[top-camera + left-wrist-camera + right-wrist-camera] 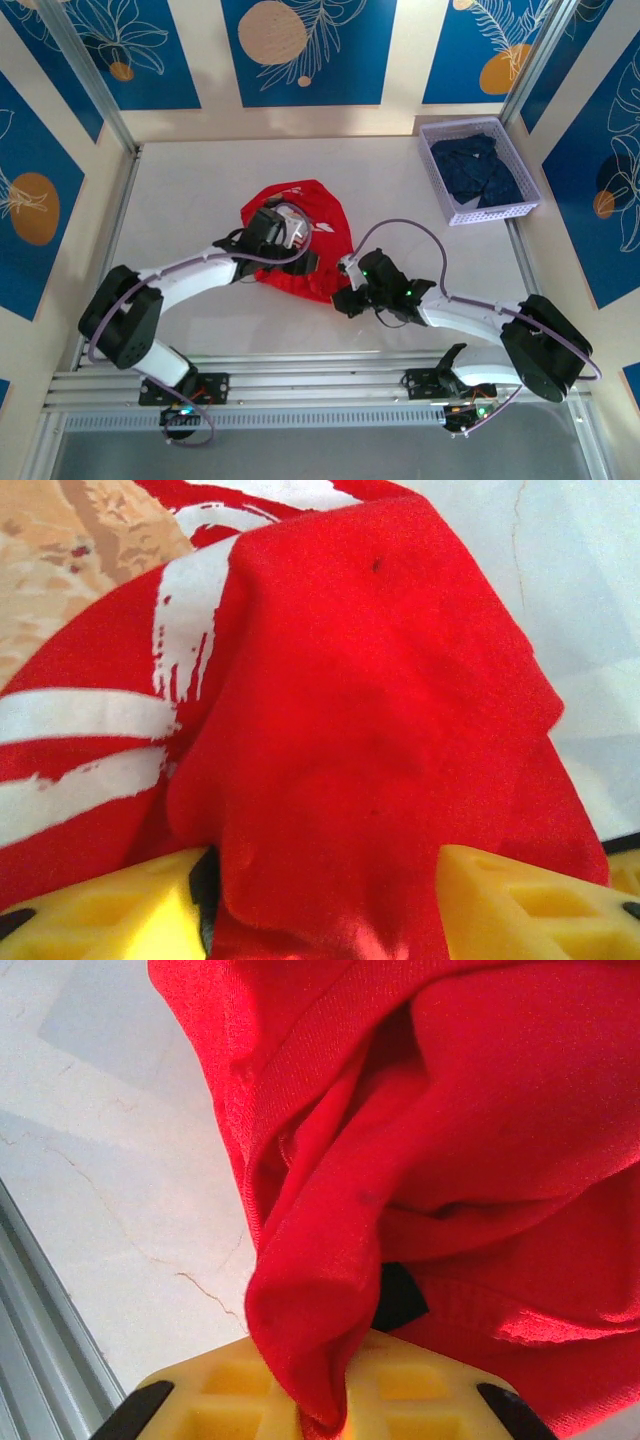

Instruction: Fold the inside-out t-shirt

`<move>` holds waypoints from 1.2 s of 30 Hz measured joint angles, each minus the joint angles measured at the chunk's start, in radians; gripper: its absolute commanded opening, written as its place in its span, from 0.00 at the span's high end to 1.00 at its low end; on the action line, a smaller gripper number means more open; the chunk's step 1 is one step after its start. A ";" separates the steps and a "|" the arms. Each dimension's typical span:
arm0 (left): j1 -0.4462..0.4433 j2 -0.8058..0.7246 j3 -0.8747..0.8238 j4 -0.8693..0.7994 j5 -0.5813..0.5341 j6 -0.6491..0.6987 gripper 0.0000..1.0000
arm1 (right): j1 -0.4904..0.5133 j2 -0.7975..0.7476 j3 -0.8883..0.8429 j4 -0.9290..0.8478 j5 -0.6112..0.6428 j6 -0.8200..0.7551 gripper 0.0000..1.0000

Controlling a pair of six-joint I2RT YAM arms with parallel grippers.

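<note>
The inside-out t-shirt (300, 195) lay in a bunched red heap on the white table (190, 180), right between my two tools. From the top camera, the left gripper (292, 232) sat on top of the heap, over the side with the white letters. The right gripper (347, 287) was at the heap's near edge.

On the left wrist camera, the yellow fingers (100, 910) of the left gripper (322, 870) stood well apart. A soft hump of the shirt (380, 730) rose just in front of them and hung down into the gap between them. It did not look squeezed, so I called those jaws spread. Off to the left of that tool I saw the tan picture and the white stripes of the print.

On the right wrist camera, the right gripper (320, 1412) had its yellow fingers (220, 1400) pressed close on a thick fold of the shirt (500, 1110). The fold went straight down between them, pinched tight. The rest of the cloth bulged up ahead of that tool and to its right, and the bare table showed to its left.

Far out past the right tool stood a white basket (492, 213) holding dark blue clothes (480, 170), well apart from the shirt.
</note>
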 measured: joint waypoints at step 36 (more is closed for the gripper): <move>0.070 -0.345 0.062 -0.068 -0.001 0.140 1.00 | -0.256 0.042 0.193 -0.043 -0.172 -0.065 0.50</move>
